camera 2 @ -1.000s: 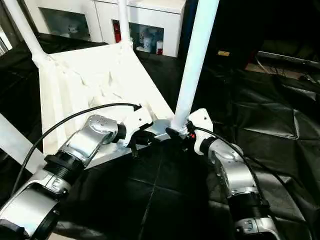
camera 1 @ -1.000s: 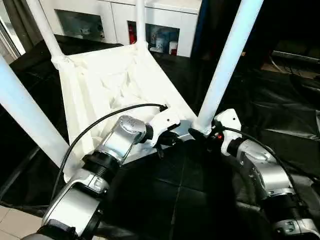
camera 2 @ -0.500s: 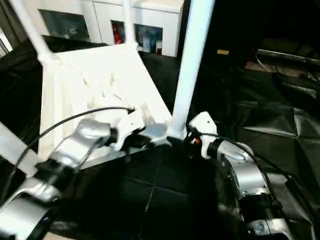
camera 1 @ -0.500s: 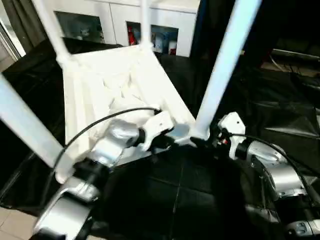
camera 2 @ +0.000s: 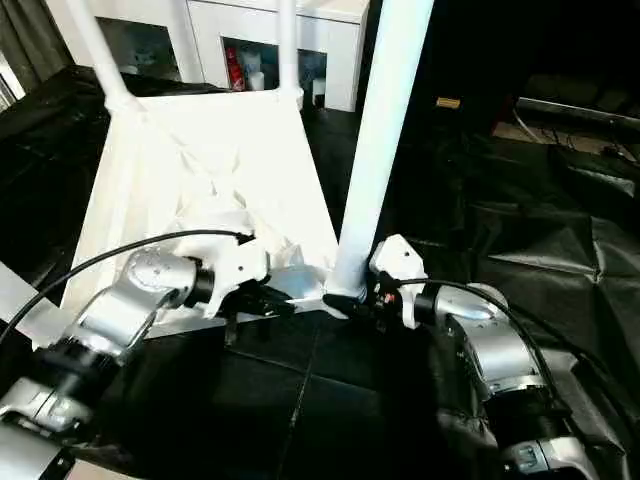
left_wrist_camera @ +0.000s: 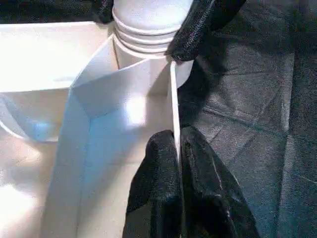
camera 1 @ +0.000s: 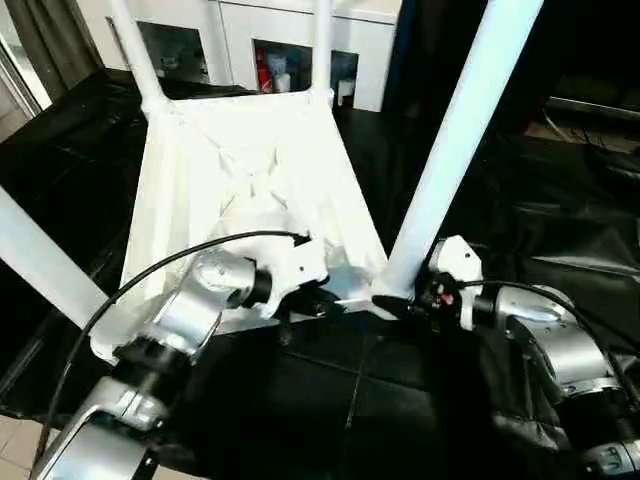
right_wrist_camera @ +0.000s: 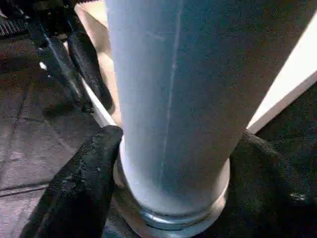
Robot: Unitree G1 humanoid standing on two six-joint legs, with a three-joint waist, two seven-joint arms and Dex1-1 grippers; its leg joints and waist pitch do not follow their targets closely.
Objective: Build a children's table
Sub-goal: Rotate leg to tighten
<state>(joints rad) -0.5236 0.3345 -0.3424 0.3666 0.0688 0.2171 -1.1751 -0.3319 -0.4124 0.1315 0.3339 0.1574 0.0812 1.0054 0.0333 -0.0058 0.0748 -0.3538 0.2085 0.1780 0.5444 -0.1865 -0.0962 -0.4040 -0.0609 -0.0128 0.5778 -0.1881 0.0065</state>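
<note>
The children's table lies upside down; its white tabletop (camera 1: pixel 250 170) rests on the black drape and its legs point up. My left gripper (camera 1: pixel 312 304) is shut on the thin raised rim (left_wrist_camera: pixel 173 99) of the near edge, beside the near right corner socket. At that socket the near right leg (camera 1: pixel 460 130) rises, and my right gripper (camera 1: pixel 396 300) wraps its base, with a black finger (right_wrist_camera: pixel 84 183) pressed on each side of the tube (right_wrist_camera: pixel 173 99). Two far legs (camera 1: pixel 135 50) (camera 1: pixel 322 45) and the near left leg (camera 1: pixel 40 260) also stand in their sockets.
The black-draped work table (camera 1: pixel 560 200) spreads to the right and front. A white cabinet with glass doors (camera 1: pixel 240 40) stands behind it. Pale floor (camera 1: pixel 20 450) shows at the near left, past the work table's edge.
The table has shifted. My left forearm has swung lower and leftward, still gripping the rim. My right gripper's fingers have drawn in against the leg's base.
</note>
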